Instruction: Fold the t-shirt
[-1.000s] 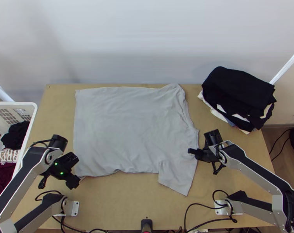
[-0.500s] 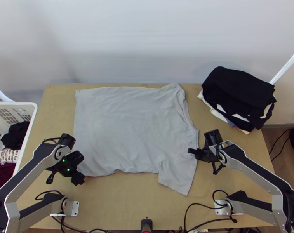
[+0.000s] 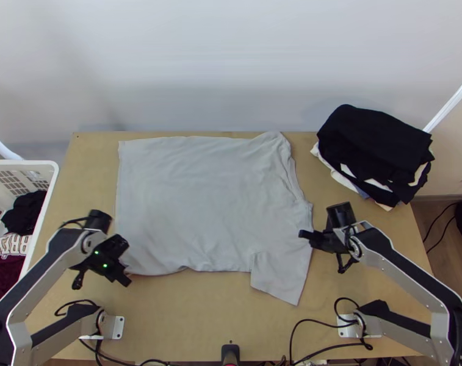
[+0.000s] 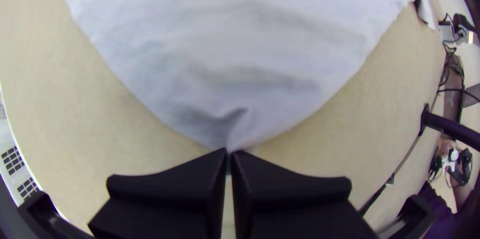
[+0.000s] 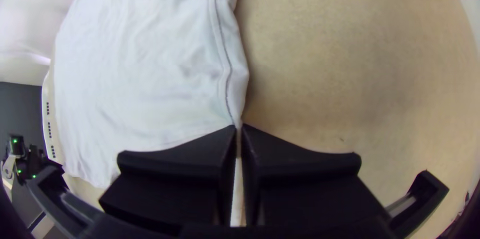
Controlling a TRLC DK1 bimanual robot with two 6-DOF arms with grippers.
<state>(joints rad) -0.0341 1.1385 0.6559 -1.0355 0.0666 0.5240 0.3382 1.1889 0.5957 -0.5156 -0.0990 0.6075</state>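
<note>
Since the pale grey, soft-looking fabric t-shirt (image 3: 206, 201) lay mostly spread on the light wooden tabletop (image 3: 188, 320), the left black pincer (image 4: 229, 152) was clamped on its near corner, and the right black pincer (image 5: 238, 127) pinched a seamed edge near the sleeve. Probably light and floppy stuff, so corners and seams seemed the safest holds. The white plastic basket (image 3: 35, 163) alongside held black, dark red and white printed clothes.

Silver-grey links (image 3: 440, 323) join black sections (image 3: 78, 315), with looping cables (image 3: 368, 346), green lights (image 3: 104, 265) and black fingers (image 4: 165, 186).
</note>
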